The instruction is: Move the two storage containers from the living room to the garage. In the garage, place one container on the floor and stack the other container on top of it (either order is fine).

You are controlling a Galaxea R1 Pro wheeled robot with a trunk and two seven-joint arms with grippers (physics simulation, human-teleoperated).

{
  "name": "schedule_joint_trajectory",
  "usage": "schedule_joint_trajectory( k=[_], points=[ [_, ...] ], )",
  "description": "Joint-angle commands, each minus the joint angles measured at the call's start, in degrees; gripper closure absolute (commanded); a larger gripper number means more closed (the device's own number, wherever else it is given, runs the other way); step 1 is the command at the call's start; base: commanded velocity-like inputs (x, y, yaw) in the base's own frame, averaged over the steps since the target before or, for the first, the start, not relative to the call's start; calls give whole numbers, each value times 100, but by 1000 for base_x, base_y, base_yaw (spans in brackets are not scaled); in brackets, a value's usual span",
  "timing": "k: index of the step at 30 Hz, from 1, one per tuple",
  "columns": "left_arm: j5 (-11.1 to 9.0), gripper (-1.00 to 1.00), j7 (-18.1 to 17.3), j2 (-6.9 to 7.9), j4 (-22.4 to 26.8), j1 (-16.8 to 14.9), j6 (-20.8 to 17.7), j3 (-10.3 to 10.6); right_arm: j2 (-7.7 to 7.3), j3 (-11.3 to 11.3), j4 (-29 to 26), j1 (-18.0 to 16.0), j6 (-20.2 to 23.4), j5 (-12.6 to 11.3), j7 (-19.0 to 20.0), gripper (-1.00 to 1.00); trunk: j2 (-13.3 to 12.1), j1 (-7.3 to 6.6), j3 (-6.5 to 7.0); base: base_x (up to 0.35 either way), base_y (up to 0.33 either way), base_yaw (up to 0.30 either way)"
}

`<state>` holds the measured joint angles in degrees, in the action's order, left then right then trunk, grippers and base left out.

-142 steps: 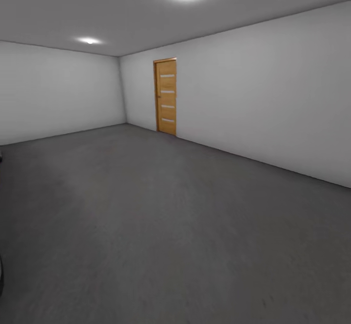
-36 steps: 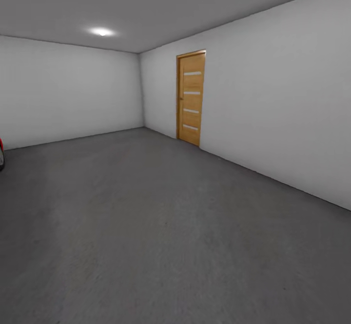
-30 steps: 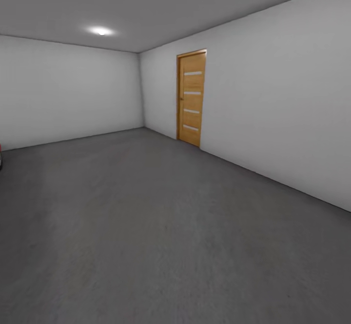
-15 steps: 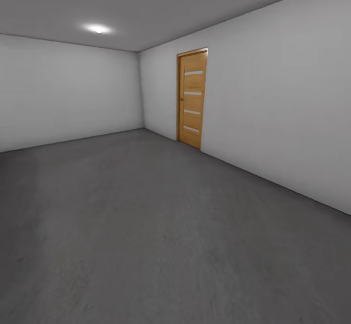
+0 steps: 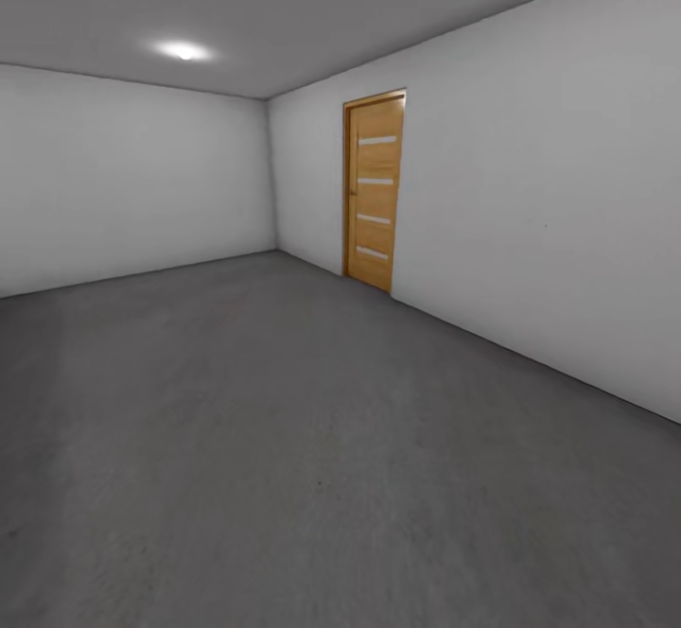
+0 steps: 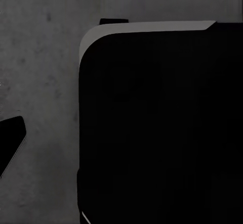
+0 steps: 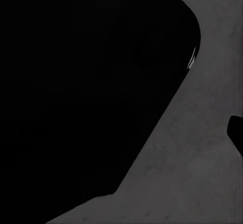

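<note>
I am in the garage, a bare room with white walls (image 5: 539, 221) and a dark grey concrete floor (image 5: 284, 439). The two storage containers are out of view, and so is the living room. The left wrist view looks down on the floor (image 6: 40, 72) beside a black part of the robot (image 6: 162, 128), with a dark tip (image 6: 10, 140) at the picture's edge. The right wrist view has the same floor (image 7: 202, 158), a black robot part (image 7: 86, 82) and a dark tip (image 7: 236, 133). How the jaws stand cannot be told.
A shut wooden door (image 5: 375, 191) with pale slits stands in the right-hand wall near the far corner. A ceiling spotlight (image 5: 183, 50) glows at the upper left. Open concrete floor stretches from me to the far wall (image 5: 132, 183).
The whole view has shifted as the robot drove forward and turned slightly. The door looks a little larger, and the red car edge at the left has slid out of the picture.
</note>
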<state>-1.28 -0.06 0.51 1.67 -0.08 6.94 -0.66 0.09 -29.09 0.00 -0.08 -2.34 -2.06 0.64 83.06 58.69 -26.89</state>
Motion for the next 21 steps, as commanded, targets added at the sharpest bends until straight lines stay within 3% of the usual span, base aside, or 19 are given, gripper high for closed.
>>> schedule_joint_trajectory(
  k=[1, 21],
  points=[
    [-13, -100, -1, 1, 0, -1, 16, -4, 0, -18, 0, -1, -18, -19, 7, -100, 2, 3, -4, 322, 0, 0],
    [-13, -100, 9, -3, 0, -1, 15, -4, 1, -17, 0, -1, -16, -47, -20, -100, 2, 3, -4, 322, 0, 0]
  ],
)
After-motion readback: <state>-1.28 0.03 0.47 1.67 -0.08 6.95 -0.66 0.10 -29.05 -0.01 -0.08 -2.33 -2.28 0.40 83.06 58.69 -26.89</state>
